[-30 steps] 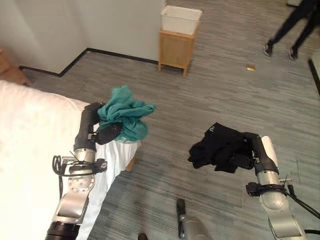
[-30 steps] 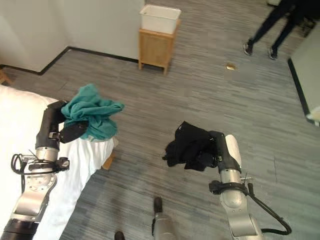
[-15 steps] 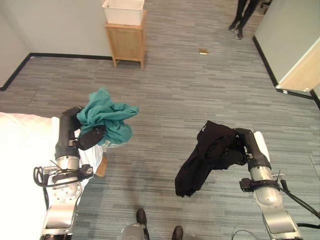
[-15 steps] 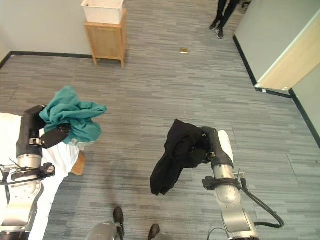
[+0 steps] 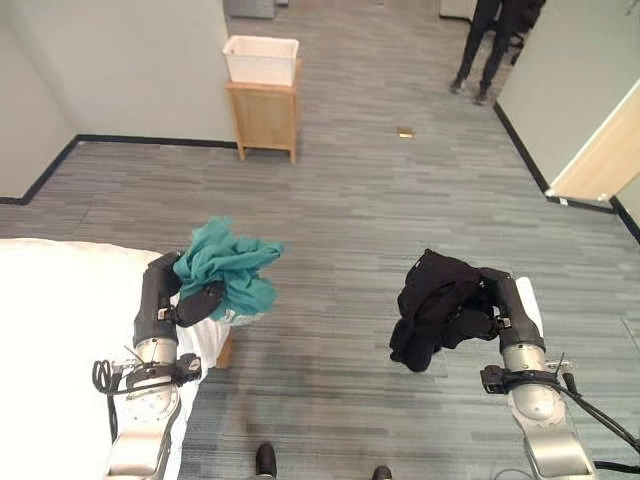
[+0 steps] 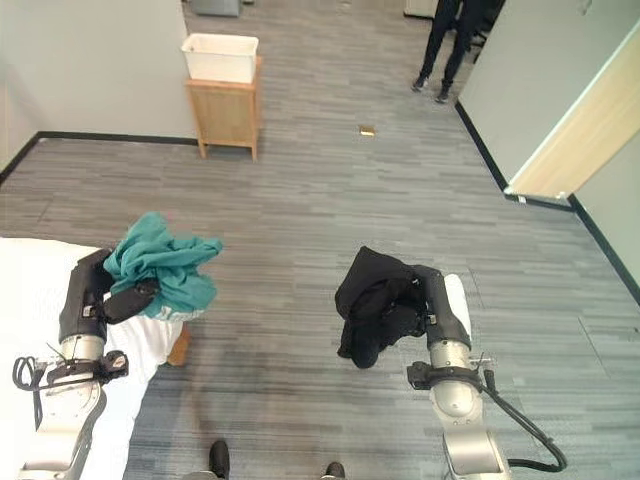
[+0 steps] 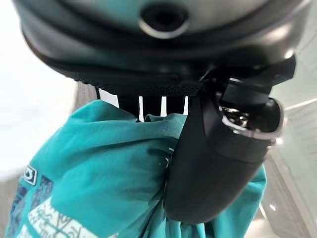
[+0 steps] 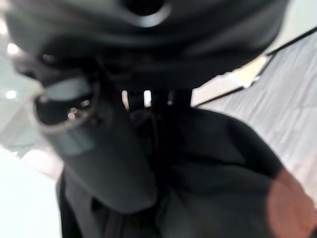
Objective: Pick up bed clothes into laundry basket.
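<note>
My left hand [image 5: 163,300] is shut on a bunched teal garment [image 5: 228,274], held up over the corner of the white bed [image 5: 60,340]; in the left wrist view the thumb [image 7: 213,163] presses into the teal cloth [image 7: 99,183]. My right hand [image 5: 497,305] is shut on a black garment [image 5: 435,305] that hangs in the air above the grey floor; the right wrist view has the black cloth [image 8: 213,188] under the thumb [image 8: 106,158]. A white laundry basket [image 5: 261,59] sits on a small wooden stand [image 5: 266,118] at the far wall.
A person [image 5: 495,40] in dark clothes stands at the far right near a doorway. A light wooden door edge [image 5: 600,160] and a grey wall are at the right. Open grey floor lies between me and the stand. A small brown object [image 5: 405,132] lies on the floor.
The camera has shifted, so the stand and basket now sit lower in view. The black garment, hanging long before, is now bunched closer under my right hand. Both hands keep their hold.
</note>
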Controlling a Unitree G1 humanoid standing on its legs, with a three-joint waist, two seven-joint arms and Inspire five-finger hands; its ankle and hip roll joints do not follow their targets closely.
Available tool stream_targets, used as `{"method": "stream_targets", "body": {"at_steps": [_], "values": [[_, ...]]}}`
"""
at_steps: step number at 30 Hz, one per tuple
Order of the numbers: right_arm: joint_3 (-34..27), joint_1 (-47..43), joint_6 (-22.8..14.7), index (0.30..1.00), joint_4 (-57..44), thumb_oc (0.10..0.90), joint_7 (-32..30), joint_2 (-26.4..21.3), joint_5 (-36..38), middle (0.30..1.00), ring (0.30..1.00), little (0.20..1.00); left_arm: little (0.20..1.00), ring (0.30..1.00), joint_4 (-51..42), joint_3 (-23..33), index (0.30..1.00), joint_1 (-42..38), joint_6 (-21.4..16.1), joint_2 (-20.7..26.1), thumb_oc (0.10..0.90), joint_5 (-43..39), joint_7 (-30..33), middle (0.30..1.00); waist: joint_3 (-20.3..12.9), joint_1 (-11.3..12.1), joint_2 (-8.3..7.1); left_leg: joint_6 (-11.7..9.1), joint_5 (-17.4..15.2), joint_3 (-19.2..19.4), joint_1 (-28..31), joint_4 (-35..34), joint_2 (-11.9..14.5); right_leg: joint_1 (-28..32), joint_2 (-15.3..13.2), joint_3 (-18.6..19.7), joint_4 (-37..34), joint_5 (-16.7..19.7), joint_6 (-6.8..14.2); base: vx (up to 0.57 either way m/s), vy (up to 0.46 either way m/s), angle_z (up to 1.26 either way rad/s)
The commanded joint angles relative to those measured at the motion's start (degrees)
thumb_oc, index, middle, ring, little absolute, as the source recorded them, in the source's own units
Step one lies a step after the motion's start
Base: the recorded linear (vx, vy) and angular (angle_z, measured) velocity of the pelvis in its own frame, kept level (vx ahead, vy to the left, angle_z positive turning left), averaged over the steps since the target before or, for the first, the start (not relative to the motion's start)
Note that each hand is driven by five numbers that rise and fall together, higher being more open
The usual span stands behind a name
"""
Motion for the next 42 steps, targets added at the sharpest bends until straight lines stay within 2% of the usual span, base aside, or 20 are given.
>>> {"method": "stream_targets", "body": {"at_steps": [1, 6, 7, 15, 21, 22, 26, 28, 29, 30, 31, 32, 33, 35, 36, 39, 40, 42], "values": [[-3.42, -8.17, -5.83, 0.300, -2.75, 0.400, -3.75, -5.92, -0.18, 0.300, 0.300, 0.300, 0.300, 0.300, -4.45, 2.81, 0.300, -2.72, -6.33, 1.80, 0.400, -2.59, -1.51, 0.300, -5.67, 0.91, 3.38, -1.45, -7.49, 2.44, 0.46, 0.58, 3.00, -2.53, 3.01, 0.71, 0.58, -8.59, -0.58, -0.03, 0.132, 0.07], [-3.66, -9.49, -5.83, 0.300, -4.18, 0.400, -3.75, -6.19, -0.59, 0.300, 0.300, 0.300, 0.300, 0.300, -4.11, 3.68, 0.300, -3.78, -5.93, 2.87, 0.400, -2.10, -0.56, 0.300, -6.04, 1.55, 2.85, -0.77, -7.89, 2.59, 0.27, 0.69, 2.20, -3.04, 1.96, 1.31, 0.67, -7.81, 0.21, -0.01, 0.060, -0.02], [13.95, -17.50, 0.56, 0.300, 18.01, 0.400, 2.88, -11.02, -8.00, 0.300, 0.300, 0.300, 0.300, 0.300, 23.66, -8.74, 0.300, -12.48, 1.64, 6.46, 0.400, 5.86, -7.06, 0.300, -10.19, -2.26, 3.28, -0.78, -9.52, 2.36, 3.34, 0.19, 3.27, -4.85, 4.90, 7.78, 0.44, -7.54, -0.31, 0.00, 0.000, 0.00], [14.54, -23.64, 1.17, 0.300, 16.13, 0.400, 1.00, -14.74, -5.78, 0.300, 0.300, 0.300, 0.300, 0.300, 23.15, -10.74, 0.300, -18.02, 2.13, 7.40, 0.400, 3.47, -5.27, 0.300, -8.43, -1.74, 3.89, -1.38, -8.96, 1.66, 2.46, 0.19, 4.16, -5.47, 5.78, 7.60, 0.67, -8.68, -0.94, 0.00, -0.040, -0.05], [15.25, -26.57, -0.91, 0.300, 12.24, 0.400, 0.63, -18.03, -5.72, 0.300, 0.300, 0.300, 0.300, 0.300, 24.17, -11.36, 0.300, -23.20, 2.69, 9.68, 0.400, 5.99, -3.41, 0.300, -7.11, -1.21, 4.42, -2.88, -7.77, 1.09, 2.20, 0.19, 5.85, -4.89, 7.09, 6.14, 0.81, -10.03, -1.82, 0.03, -0.100, -0.04], [15.54, -27.47, -1.67, 0.300, 11.16, 0.400, 0.34, -19.75, -6.58, 0.300, 0.300, 0.300, 0.300, 0.300, 23.67, -11.16, 0.300, -24.79, 2.42, 10.93, 0.400, 7.14, -2.12, 0.300, -6.98, -1.05, 4.56, -3.53, -7.27, 0.95, 2.20, 0.19, 6.52, -4.50, 7.75, 5.58, 0.73, -10.58, -2.23, 0.05, -0.147, 0.03], [16.45, -29.79, -3.26, 0.300, 9.53, 0.400, -0.63, -21.19, -7.55, 0.300, 0.300, 0.300, 0.300, 0.300, 20.69, -9.82, 0.300, -25.91, 1.88, 12.55, 0.400, 9.11, 0.56, 0.300, -6.58, -0.72, 4.83, -4.32, -6.68, 0.91, 2.34, 0.75, 7.41, -3.90, 8.70, 5.19, 0.57, -11.53, -2.95, 0.06, -0.140, 0.08], [17.15, -32.66, -3.71, 0.300, 9.15, 0.400, -1.98, -22.50, -8.88, 0.300, 0.300, 0.300, 0.300, 0.300, 18.40, -8.88, 0.300, -26.89, 1.50, 13.36, 0.400, 10.14, 2.94, 0.300, -5.09, 0.27, 4.34, -4.43, -7.66, 0.07, -0.27, 7.31, 7.16, -3.72, 8.50, 5.34, 0.61, -11.99, -3.75, -0.03, -0.096, -0.07], [17.29, -32.94, -3.72, 0.300, 9.27, 0.400, -2.03, -22.51, -8.89, 0.300, 0.300, 0.300, 0.300, 0.300, 18.31, -8.75, 0.300, -26.92, 1.57, 13.33, 0.400, 10.18, 2.96, 0.300, -4.94, 0.13, 4.37, -4.42, -8.18, -0.10, -0.83, 8.37, 7.21, -3.76, 8.49, 5.29, 0.65, -12.01, -3.77, -0.03, -0.132, -0.11], [16.72, -34.12, -4.19, 0.300, 7.73, 0.400, -3.47, -24.14, -10.07, 0.300, 0.300, 0.300, 0.300, 0.300, 15.83, -7.55, 0.300, -27.34, 1.06, 13.78, 0.400, 11.29, 5.45, 0.300, -2.85, 1.15, 3.92, -4.84, -7.09, -1.25, -4.93, 16.40, 6.77, -3.11, 8.13, 5.19, 0.82, -12.55, -4.66, 0.03, -0.181, 0.09], [15.71, -35.08, -3.87, 0.300, 6.11, 0.400, -5.15, -25.80, -11.04, 0.300, 0.300, 0.300, 0.300, 0.300, 13.18, -7.31, 0.300, -28.84, 0.37, 13.61, 0.400, 11.58, 7.83, 0.300, -0.86, 1.23, 3.47, -5.40, -4.23, -0.64, -10.01, 25.79, 7.35, -1.66, 7.90, 4.03, 1.03, -13.55, -5.70, 0.03, -0.181, 0.21], [15.63, -35.07, -3.83, 0.300, 6.06, 0.400, -5.14, -25.84, -11.04, 0.300, 0.300, 0.300, 0.300, 0.300, 13.11, -7.30, 0.300, -28.87, 0.39, 13.60, 0.400, 11.60, 7.84, 0.300, -0.76, 1.17, 3.56, -5.43, -4.40, -0.83, -10.37, 26.40, 7.45, -1.66, 7.99, 3.95, 1.05, -13.57, -5.74, 0.11, -0.185, 0.56], [14.60, -35.05, -3.67, 0.300, 5.44, 0.400, -5.98, -26.15, -10.48, 0.300, 0.300, 0.300, 0.300, 0.300, 11.07, -7.07, 0.300, -28.75, -0.67, 13.03, 0.400, 10.92, 8.16, 0.300, 0.54, 1.66, 3.17, -4.65, -4.59, 1.22, -14.55, 29.70, 6.26, -0.55, 7.91, 3.30, 1.15, -14.24, -6.19, 0.12, -0.114, 0.45], [13.65, -34.23, -3.78, 0.300, 5.08, 0.400, -6.24, -25.66, -9.42, 0.300, 0.300, 0.300, 0.300, 0.300, 9.27, -6.58, 0.300, -27.47, -1.69, 12.32, 0.400, 10.73, 7.81, 0.300, 0.77, 2.27, 2.86, -2.82, -7.65, 3.48, -18.95, 29.37, 3.96, 0.44, 7.92, 3.05, 0.95, -15.07, -5.87, 0.21, -0.075, 0.44], [13.19, -33.78, -3.83, 0.300, 5.12, 0.400, -6.42, -25.09, -9.04, 0.300, 0.300, 0.300, 0.300, 0.300, 9.16, -6.31, 0.300, -26.32, -1.97, 11.78, 0.400, 10.32, 7.33, 0.300, 0.75, 2.46, 3.08, -2.12, -7.97, 4.90, -19.97, 27.02, 3.65, 0.98, 8.58, 3.04, 0.78, -15.48, -5.80, 0.27, -0.006, 0.42], [11.97, -31.58, -4.01, 0.300, 5.04, 0.400, -6.19, -24.31, -9.37, 0.300, 0.300, 0.300, 0.300, 0.300, 9.13, -5.61, 0.300, -21.95, -2.05, 10.76, 0.400, 9.99, 5.73, 0.300, -0.15, 3.26, 3.78, -2.11, -3.74, 10.04, -20.74, 16.81, 4.12, 3.09, 10.40, 3.08, 0.25, -17.36, -5.20, 0.37, 0.033, 0.27], [11.84, -31.08, -4.00, 0.300, 5.20, 0.400, -6.22, -24.20, -9.67, 0.300, 0.300, 0.300, 0.300, 0.300, 9.49, -5.66, 0.300, -20.90, -1.85, 10.60, 0.400, 9.97, 5.50, 0.300, -0.67, 3.60, 3.46, -2.82, -2.57, 10.48, -19.84, 12.57, 3.70, 4.06, 10.28, 3.65, 0.21, -18.41, -4.91, 0.43, 0.051, 0.04], [12.02, -31.09, -3.79, 0.300, 5.21, 0.400, -6.33, -23.96, -10.08, 0.300, 0.300, 0.300, 0.300, 0.300, 10.53, -6.03, 0.300, -20.38, -1.47, 10.48, 0.400, 9.26, 5.25, 0.300, -0.70, 4.08, 3.46, -2.92, -1.30, 10.43, -21.55, 7.87, 4.70, 5.65, 10.37, 3.71, 0.89, -20.20, -4.64, 0.37, 0.065, -0.05]]}}
